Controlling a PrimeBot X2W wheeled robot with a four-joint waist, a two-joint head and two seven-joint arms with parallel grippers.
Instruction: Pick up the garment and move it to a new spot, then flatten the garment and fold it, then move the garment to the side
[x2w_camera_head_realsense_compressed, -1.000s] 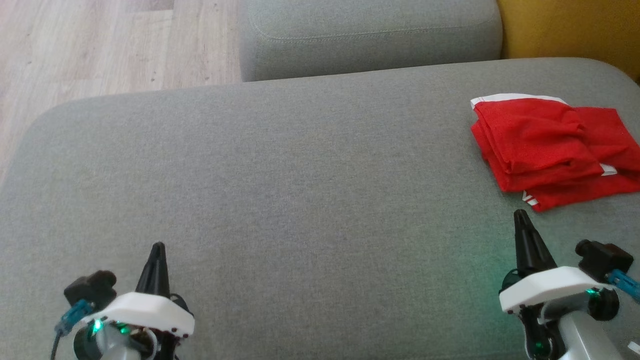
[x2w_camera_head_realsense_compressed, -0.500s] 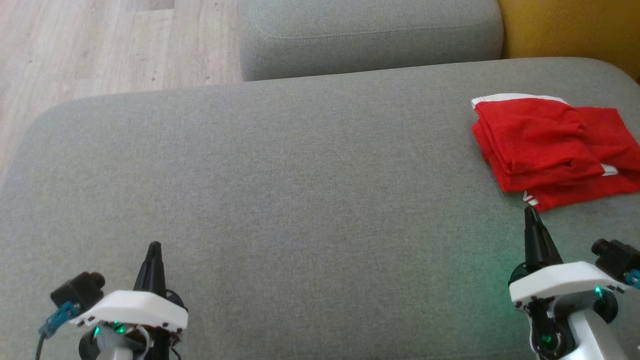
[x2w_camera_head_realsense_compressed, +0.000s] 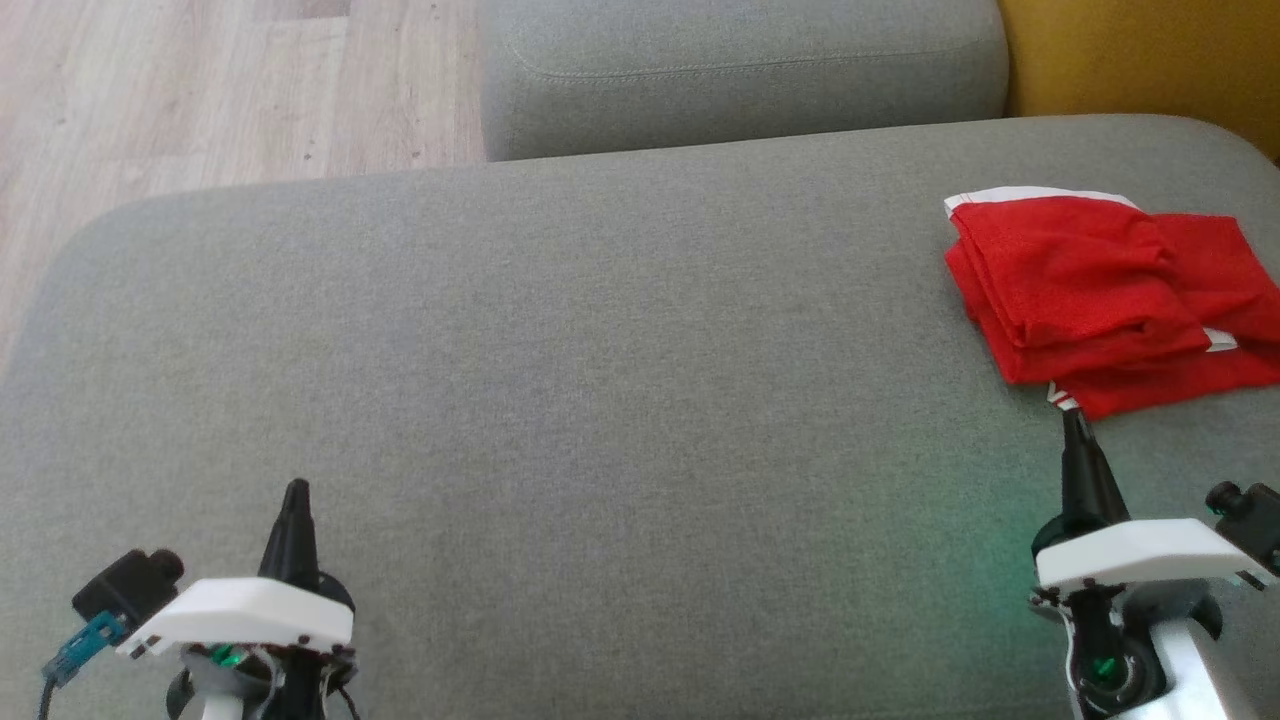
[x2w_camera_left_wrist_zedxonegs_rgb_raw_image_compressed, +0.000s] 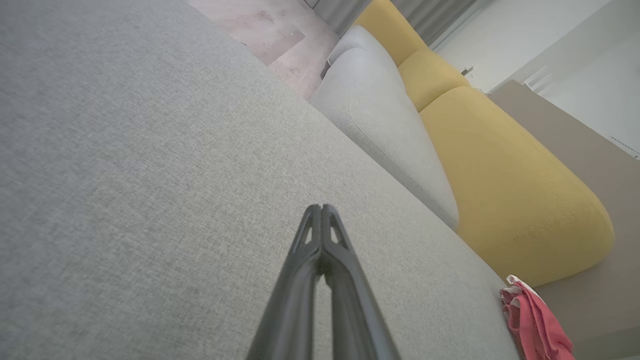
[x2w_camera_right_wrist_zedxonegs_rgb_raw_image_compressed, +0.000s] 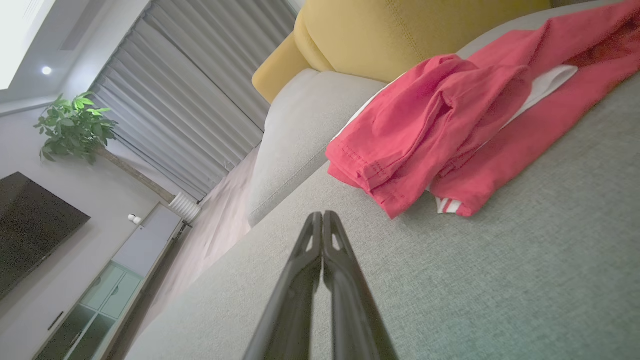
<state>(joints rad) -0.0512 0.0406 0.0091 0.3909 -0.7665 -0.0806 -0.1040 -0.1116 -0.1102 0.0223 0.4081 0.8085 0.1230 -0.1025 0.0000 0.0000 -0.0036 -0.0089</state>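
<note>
The garment (x2w_camera_head_realsense_compressed: 1100, 295) is red with white trim and lies folded in a loose stack at the right end of the grey sofa seat (x2w_camera_head_realsense_compressed: 600, 380). In the right wrist view the garment (x2w_camera_right_wrist_zedxonegs_rgb_raw_image_compressed: 450, 125) lies just beyond my fingertips. My right gripper (x2w_camera_head_realsense_compressed: 1073, 418) is shut and empty, its tip just short of the garment's near edge. My left gripper (x2w_camera_head_realsense_compressed: 296, 490) is shut and empty over bare cushion at the lower left. In the left wrist view my left gripper (x2w_camera_left_wrist_zedxonegs_rgb_raw_image_compressed: 321, 207) points along the seat, with the garment (x2w_camera_left_wrist_zedxonegs_rgb_raw_image_compressed: 535, 325) far off at the lower right.
A second grey cushion (x2w_camera_head_realsense_compressed: 740, 70) sits behind the seat, with a yellow cushion (x2w_camera_head_realsense_compressed: 1140, 55) to its right. Wooden floor (x2w_camera_head_realsense_compressed: 220, 90) lies beyond the seat's left edge. The right wrist view shows curtains, a plant (x2w_camera_right_wrist_zedxonegs_rgb_raw_image_compressed: 75, 127) and a dark screen (x2w_camera_right_wrist_zedxonegs_rgb_raw_image_compressed: 30, 225).
Both arms have moved slightly apart in the head view. The right gripper has shifted right, its tip now closer to the garment's near edge. The garment has not moved.
</note>
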